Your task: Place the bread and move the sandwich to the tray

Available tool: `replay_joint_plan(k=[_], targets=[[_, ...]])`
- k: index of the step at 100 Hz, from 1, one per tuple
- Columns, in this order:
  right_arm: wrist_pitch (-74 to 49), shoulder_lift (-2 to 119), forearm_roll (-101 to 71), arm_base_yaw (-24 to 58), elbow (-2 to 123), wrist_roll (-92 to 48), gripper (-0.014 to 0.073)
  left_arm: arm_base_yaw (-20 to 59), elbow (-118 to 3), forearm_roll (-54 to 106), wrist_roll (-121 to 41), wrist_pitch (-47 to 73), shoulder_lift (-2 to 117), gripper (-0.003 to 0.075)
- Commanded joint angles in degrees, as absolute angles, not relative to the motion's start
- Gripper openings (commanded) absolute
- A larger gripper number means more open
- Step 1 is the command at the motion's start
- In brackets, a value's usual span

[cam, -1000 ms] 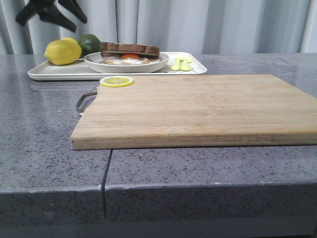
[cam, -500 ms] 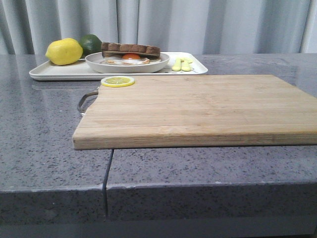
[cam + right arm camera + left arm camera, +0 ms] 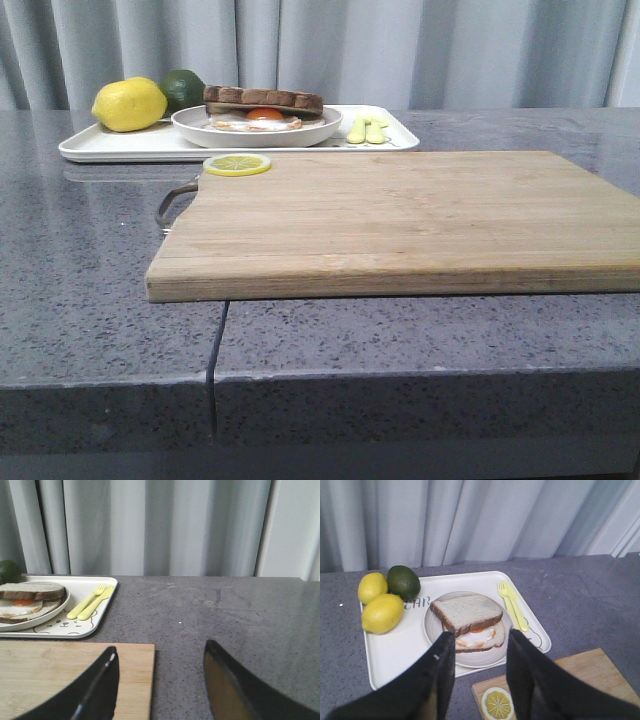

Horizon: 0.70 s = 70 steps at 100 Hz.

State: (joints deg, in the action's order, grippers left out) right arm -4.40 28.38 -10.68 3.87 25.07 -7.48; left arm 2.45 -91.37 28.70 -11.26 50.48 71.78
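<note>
Grey speckled stone surface (image 3: 90,300), with a large wooden cutting board (image 3: 400,215) lying toward its front edge and a flat white rectangular tray (image 3: 110,145) at its far left corner. The sandwich (image 3: 468,620), brown-crusted bread slices around a white fried egg with orange yolk, sits on a shallow round white plate (image 3: 431,630) resting inside the tray, so the task appears complete or nearly so. The top slice is pale, square and slightly skewed over the egg; the yolk shows at the near edge.

Judged step: withdrawal. It is best done by lifting each arm straight up and clear, keeping the fingers wide so nothing brushes the plate rim or the top slice.

The left gripper (image 3: 476,680) is drawing back, high up and well short of the tray, its fingers spread and empty. The right gripper (image 3: 160,685) is held back on the near side, pointing toward the board's far right corner, likewise spread and empty.

Smaller items: two yellow lemons (image 3: 380,611), a dark green lime (image 3: 403,581), pale yellow plastic cutlery (image 3: 512,605) on the tray; a thin round lemon slice (image 3: 236,164) on the board's far left corner.
</note>
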Motion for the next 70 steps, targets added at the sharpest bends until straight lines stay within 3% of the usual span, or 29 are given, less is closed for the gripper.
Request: replay_joint_plan(k=[1, 41, 61, 70], targets=[[0.72, 28.42, -10.3, 3.4, 26.67, -7.73, 0.0395, 3.61, -82.58, 30.16, -12.63, 38.35, 63.71, 0.0232], [0.55, 28.42, -10.3, 3.4, 26.67, -7.73, 0.0395, 3.86, -40.29, 30.26, -12.91, 12.99, 35.86, 0.0231], [0.0, 28.42, -10.3, 3.4, 26.67, -7.73, 0.0391, 3.86, -29.55, 30.16, -13.0, 7.75, 27.5, 0.0231], [-0.75, 28.42, -10.3, 3.4, 26.67, -7.73, 0.0347, 3.86, -26.83, 30.26, -13.0, 7.75, 26.79, 0.0231]])
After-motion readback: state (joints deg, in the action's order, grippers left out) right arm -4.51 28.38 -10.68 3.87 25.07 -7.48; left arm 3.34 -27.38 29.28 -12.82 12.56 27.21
